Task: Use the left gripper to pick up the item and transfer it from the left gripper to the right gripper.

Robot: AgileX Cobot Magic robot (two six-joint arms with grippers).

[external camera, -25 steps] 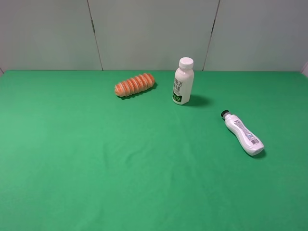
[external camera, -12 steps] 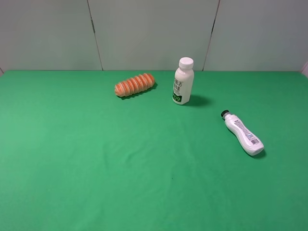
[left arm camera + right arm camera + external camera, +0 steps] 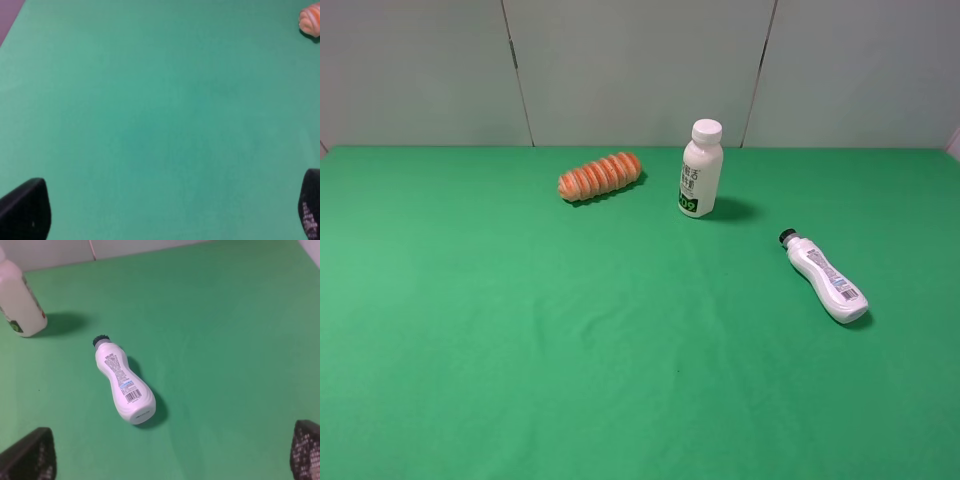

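Item (image 3: 825, 280) lies flat on desk (image 3: 520, 350) right side, cap pointing far-left; looks light, stiff, slick, so take its narrow waist with your left tool (image 3: 165, 220), spread wide like right tool (image 3: 170, 460).

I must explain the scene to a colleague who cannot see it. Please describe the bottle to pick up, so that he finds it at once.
On the green table, look to the right side, in front of the upright bottle. The item lies on its side there, alone. It is white and waisted with a black cap, while the upright bottle has a white cap and the roll is orange.
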